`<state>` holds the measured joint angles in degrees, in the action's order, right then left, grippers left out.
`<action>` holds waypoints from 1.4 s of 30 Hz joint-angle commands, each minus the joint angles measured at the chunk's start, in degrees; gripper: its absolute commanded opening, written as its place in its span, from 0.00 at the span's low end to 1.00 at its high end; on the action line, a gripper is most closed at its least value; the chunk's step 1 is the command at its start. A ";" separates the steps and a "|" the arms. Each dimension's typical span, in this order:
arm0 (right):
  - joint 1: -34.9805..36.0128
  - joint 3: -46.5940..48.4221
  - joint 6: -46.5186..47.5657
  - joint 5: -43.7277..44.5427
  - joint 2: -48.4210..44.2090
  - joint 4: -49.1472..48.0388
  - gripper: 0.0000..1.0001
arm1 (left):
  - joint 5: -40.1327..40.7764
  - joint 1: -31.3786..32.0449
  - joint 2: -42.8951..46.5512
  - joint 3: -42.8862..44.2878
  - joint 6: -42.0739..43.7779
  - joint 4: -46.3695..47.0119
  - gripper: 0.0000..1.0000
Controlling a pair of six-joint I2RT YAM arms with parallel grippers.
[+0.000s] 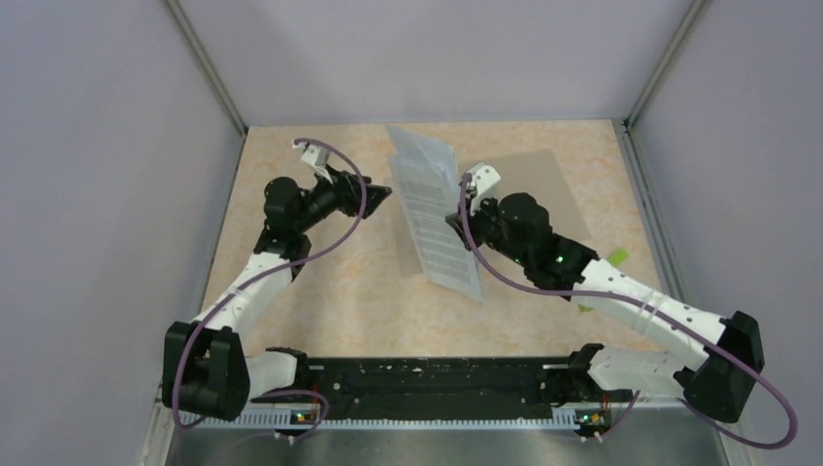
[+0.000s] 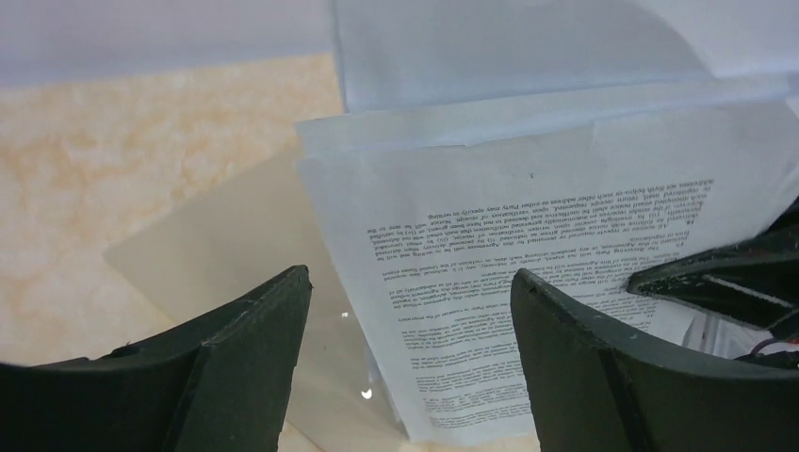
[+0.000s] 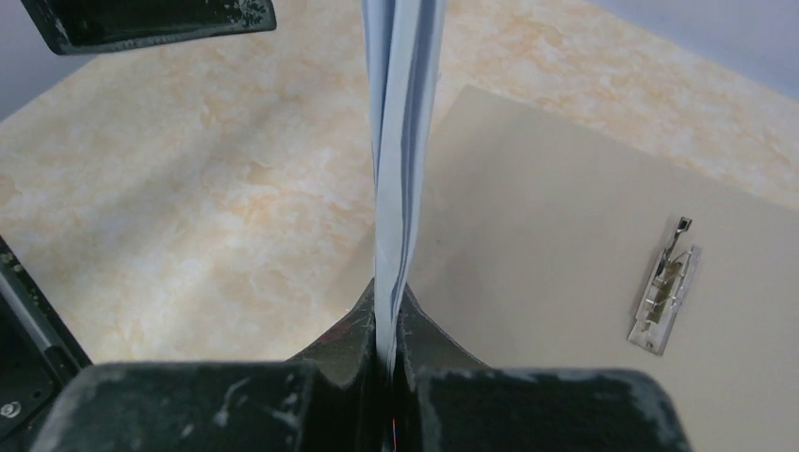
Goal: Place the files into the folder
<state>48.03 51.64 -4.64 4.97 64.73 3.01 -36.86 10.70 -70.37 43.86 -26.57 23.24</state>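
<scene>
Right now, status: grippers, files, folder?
Left gripper jaws open, empty. Right gripper jaws shut on files, held on edge. Folder lies flat, partly hidden under the files and right arm.

L claw (image 2: 409,276) open, printed files (image 2: 528,207) seen btwn its tips, over marbled table (image 2: 141,141).

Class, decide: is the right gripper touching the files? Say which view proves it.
Touching. The right wrist view shows the right gripper shut on the files, with the sheets pinched edge-on between its jaws and no gap.

White files (image 1: 434,209) printed with black text, brown folder (image 1: 545,177), beige marbled tabletop (image 1: 330,286).
</scene>
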 commanded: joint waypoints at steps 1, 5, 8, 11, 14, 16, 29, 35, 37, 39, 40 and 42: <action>2.24 7.67 2.97 1.47 -4.19 3.62 0.00 | -2.54 -0.31 2.89 -4.76 2.20 25.23 0.83; 3.75 12.12 4.19 1.03 -5.85 8.04 0.00 | -4.90 -0.82 1.28 -2.25 4.04 27.73 0.82; 5.05 15.37 5.92 1.52 -6.91 11.32 0.00 | -7.12 -1.51 0.49 -1.38 3.03 31.22 0.82; 5.41 17.54 6.76 1.45 -8.66 13.85 0.00 | -11.67 -2.25 -0.27 -0.23 -0.62 35.59 0.83; 5.46 19.25 7.18 0.56 -10.28 15.62 0.00 | -16.64 -2.20 -1.96 1.47 -6.81 41.65 0.88; 5.42 20.19 7.44 -0.24 -11.26 16.56 0.00 | -19.37 -1.98 -4.05 2.41 -13.26 50.10 0.91; 5.41 23.41 6.33 -6.85 -15.56 18.16 0.00 | -25.16 3.48 -12.25 12.21 -22.18 55.60 0.99; 5.41 23.02 6.37 -5.42 -16.54 17.90 0.00 | -26.85 6.62 -12.72 15.37 -21.18 51.45 0.99; 5.41 22.34 6.19 -1.64 -16.82 17.66 0.00 | -27.22 7.49 -12.44 15.85 -20.60 49.38 0.98; 5.42 21.59 6.05 1.22 -17.16 17.45 0.00 | -26.49 7.75 -11.35 15.02 -19.99 47.59 0.95; 5.43 21.07 5.85 2.65 -17.48 17.15 0.00 | -25.90 7.76 -10.68 14.19 -19.62 47.17 0.92; 5.41 19.87 5.40 4.99 -17.83 16.25 0.00 | -25.26 7.71 -9.53 13.17 -18.47 44.33 0.82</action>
<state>52.88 72.36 1.69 3.86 48.47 22.33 -62.57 18.44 -82.96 57.56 -47.48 71.53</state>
